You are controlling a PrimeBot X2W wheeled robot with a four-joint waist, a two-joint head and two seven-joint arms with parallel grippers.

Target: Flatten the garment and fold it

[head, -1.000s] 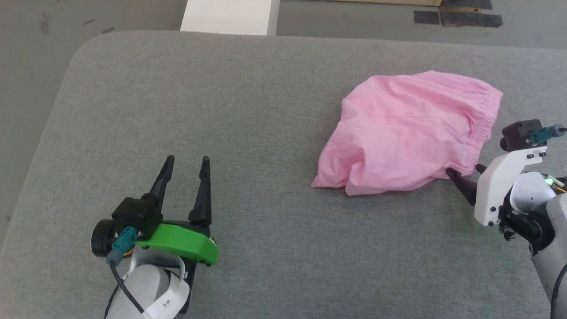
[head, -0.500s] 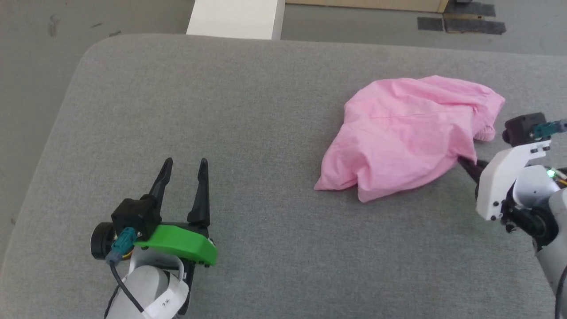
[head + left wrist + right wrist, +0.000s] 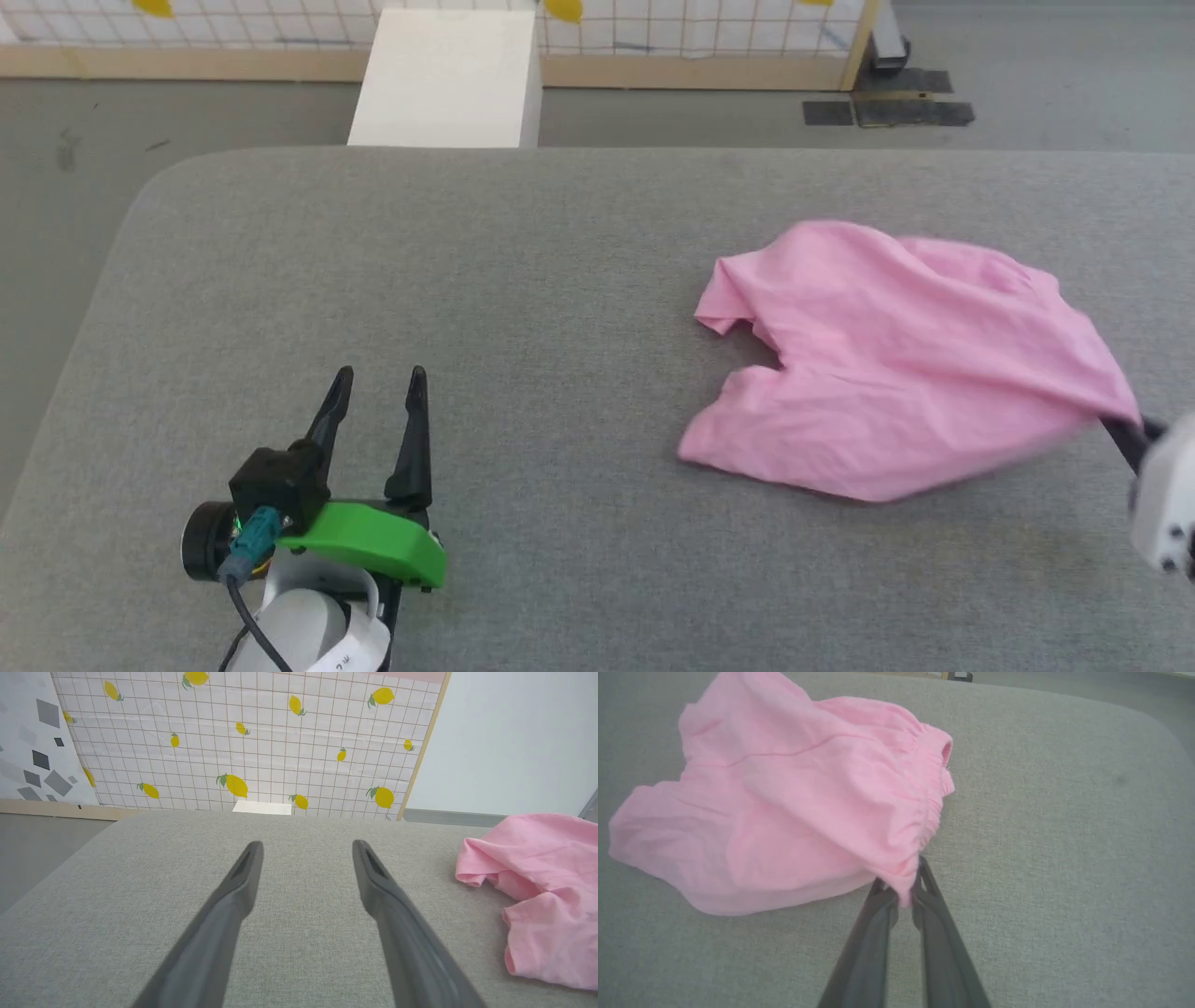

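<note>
The garment (image 3: 896,373) is seen rumpled at the right of the grey surface (image 3: 523,280), its waistband corner clamped, seemingly lifted, by the right claw (image 3: 901,884). The left claw (image 3: 381,375) is held apart, well away.

Our left pincer (image 3: 381,375): dark tapered fingers (image 3: 412,439) | behind it: green cover (image 3: 369,553), black camera (image 3: 278,481), teal plug (image 3: 248,543) | our right wrist: white shell (image 3: 1162,509)

Head view high, downward; wrist views low, perhaps close; garment (image 3: 896,373) in all

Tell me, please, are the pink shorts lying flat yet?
Not flat: the pink shorts are rumpled, one waistband corner pinched in the shut right gripper.
</note>
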